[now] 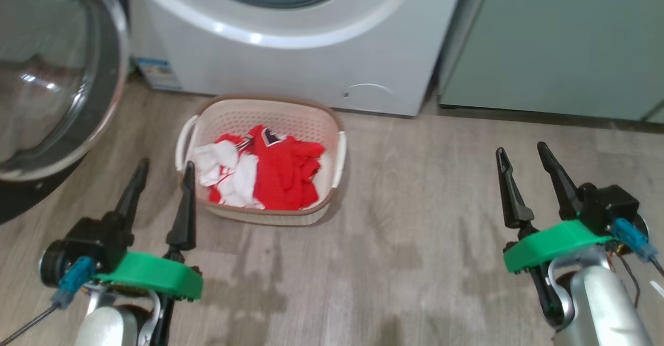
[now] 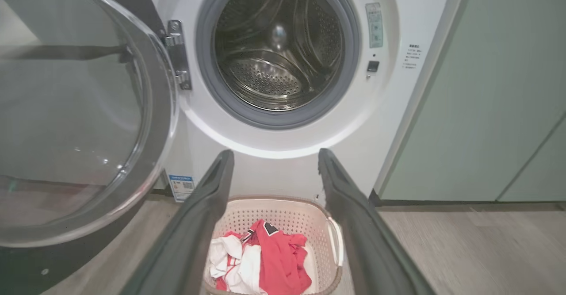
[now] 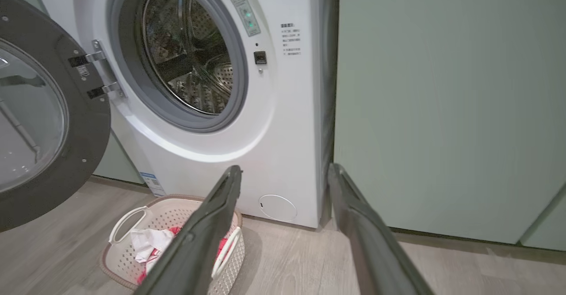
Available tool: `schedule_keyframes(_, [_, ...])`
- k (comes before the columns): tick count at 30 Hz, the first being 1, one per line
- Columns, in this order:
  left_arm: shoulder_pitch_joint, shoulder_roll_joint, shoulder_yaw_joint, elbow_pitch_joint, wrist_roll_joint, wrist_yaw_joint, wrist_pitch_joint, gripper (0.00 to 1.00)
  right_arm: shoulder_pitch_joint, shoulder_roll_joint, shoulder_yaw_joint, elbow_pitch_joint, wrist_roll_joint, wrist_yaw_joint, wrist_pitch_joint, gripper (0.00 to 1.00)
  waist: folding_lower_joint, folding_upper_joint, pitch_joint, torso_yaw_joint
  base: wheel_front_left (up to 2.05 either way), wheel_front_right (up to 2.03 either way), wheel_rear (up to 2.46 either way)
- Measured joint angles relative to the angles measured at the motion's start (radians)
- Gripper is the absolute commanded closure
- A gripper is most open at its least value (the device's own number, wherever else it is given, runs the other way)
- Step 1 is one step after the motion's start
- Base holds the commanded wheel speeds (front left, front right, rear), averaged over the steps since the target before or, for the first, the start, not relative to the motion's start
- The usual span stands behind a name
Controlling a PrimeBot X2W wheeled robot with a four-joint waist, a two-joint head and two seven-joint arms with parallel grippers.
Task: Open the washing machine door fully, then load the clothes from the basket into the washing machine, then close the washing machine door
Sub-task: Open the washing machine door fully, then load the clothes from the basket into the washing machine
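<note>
At 12 o'clock in the head view: white front-loading washing machine [image 1: 290, 55], grey gasket cut off by the top edge, round service flap [image 1: 369, 93] low near its right corner, blue energy sticker [image 1: 157, 73] low at its left edge.

At 9 to 10 o'clock: washing machine door [image 1: 52, 76], standing wide open on a metal hinge [image 2: 177, 51] at the drum mouth's 9 o'clock side. Clear glass bowl bulging toward the camera, black rim below it.

Just toward 11 o'clock of centre: cream perforated laundry basket [image 1: 270, 115], brown rim, white side handles, upright on the grey wood-grain floor [image 1: 415, 221], near the washer's base but apart from it. Inside the basket: crumpled red-and-white jersey clothes [image 1: 282, 175], white folds toward 9 o'clock, red toward 3 o'clock.

At 12 o'clock in the left wrist view: perforated steel drum [image 2: 276, 51], ringed by the grey gasket.

At 7 o'clock in the head view: left gripper [image 1: 166, 163], fingers spread wide, clasping nothing. Inner fingertip overlapping the basket's near-left corner in that view; contact impossible to tell. Basket and clothes framed between the two fingers in the left wrist view.

At 4 o'clock: right gripper [image 1: 521, 148], fingers likewise parted, holding nothing, over bare floor well apart from the basket.

At 1 to 2 o'clock: pale green cabinets [image 1: 560, 40], just beside the washer's right side.
</note>
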Motion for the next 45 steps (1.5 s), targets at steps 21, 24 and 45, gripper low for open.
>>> schedule_keyframes(21, [0.005, 0.016, -0.016, 0.017, 0.01, 0.019, 0.035, 0.0, 0.057, 0.001, -0.006, -0.029, 0.018, 0.0, -0.002, 0.0, 0.0, 0.0, -0.053, -0.139, 0.0, 0.0, 0.0])
schedule_keyframes(24, [0.007, 0.016, -0.016, 0.02, 0.01, 0.025, 0.042, 0.0, 0.057, 0.001, -0.005, -0.03, 0.018, 0.0, -0.002, 0.0, 0.0, 0.0, -0.052, -0.138, 0.0, 0.0, 0.0])
schedule_keyframes(45, [0.007, 0.026, -0.018, 0.019, 0.001, 0.037, 0.043, 0.0, 0.057, 0.001, -0.001, -0.028, 0.025, 0.0, -0.002, 0.0, 0.0, 0.0, -0.035, -0.13, 0.0, 0.0, 0.0])
